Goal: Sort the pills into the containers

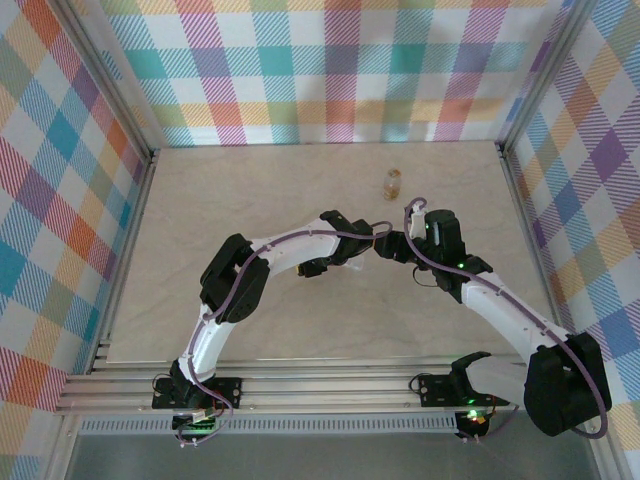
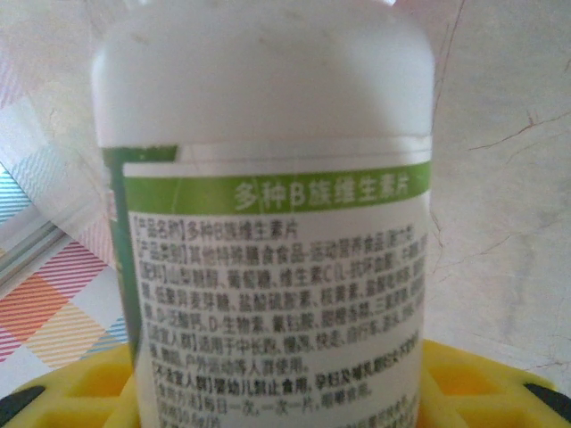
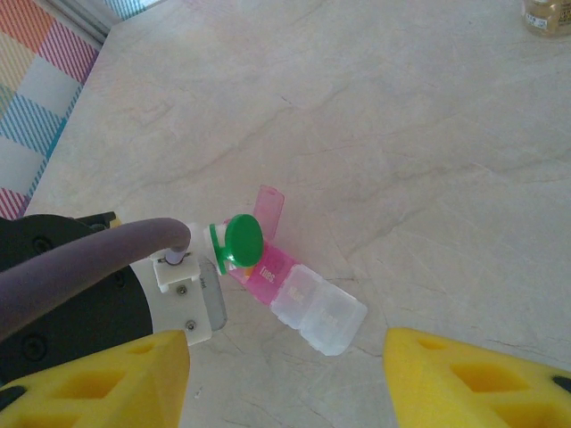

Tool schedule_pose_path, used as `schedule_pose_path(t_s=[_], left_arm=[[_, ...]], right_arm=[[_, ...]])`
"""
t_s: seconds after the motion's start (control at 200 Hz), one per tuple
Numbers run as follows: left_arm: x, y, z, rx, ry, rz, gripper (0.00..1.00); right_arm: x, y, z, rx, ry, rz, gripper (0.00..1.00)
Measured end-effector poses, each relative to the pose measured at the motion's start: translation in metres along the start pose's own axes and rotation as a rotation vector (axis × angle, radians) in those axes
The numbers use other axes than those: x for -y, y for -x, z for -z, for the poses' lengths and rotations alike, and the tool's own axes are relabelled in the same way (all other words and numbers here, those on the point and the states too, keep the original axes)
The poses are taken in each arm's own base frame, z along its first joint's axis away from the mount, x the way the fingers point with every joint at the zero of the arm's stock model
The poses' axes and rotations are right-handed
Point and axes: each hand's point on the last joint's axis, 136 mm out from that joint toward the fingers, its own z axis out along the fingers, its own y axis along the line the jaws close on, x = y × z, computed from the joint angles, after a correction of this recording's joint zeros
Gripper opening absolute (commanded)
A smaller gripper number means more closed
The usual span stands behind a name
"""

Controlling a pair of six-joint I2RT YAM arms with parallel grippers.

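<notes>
Containers (image 3: 308, 303) (lid up), ahead of right tool (image 3: 285, 379)

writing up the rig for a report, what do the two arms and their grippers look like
Both the left arm and right arm have white link shells, black joints and black bases. A purple cable runs along each. The right gripper has yellow fingers with moulded cut-outs.

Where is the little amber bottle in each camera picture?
Top external: the little amber bottle stands on the far side of the table, beyond both arms.
Right wrist: top right corner, cut off by the edge.
Shared landmark: the pale marbled table beneath it.
</notes>
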Motion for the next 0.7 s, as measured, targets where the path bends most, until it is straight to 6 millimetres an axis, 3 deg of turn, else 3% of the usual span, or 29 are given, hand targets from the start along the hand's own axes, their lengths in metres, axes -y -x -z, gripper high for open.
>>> schedule_pose_path(t_s=[0.47,0.7], left_arm=[[-0.001,-0.001,0.010,0.045,-0.044,0.046,0.00],[-0.020,0.012,0.060,0.233,-0.030,0.157,0.00]], right_arm=[[-0.006,0.008,0.000,0.030,0.029,0.004,0.61],[0.000,-0.001,-0.007,-0.006,0.011,-0.008,0.62]])
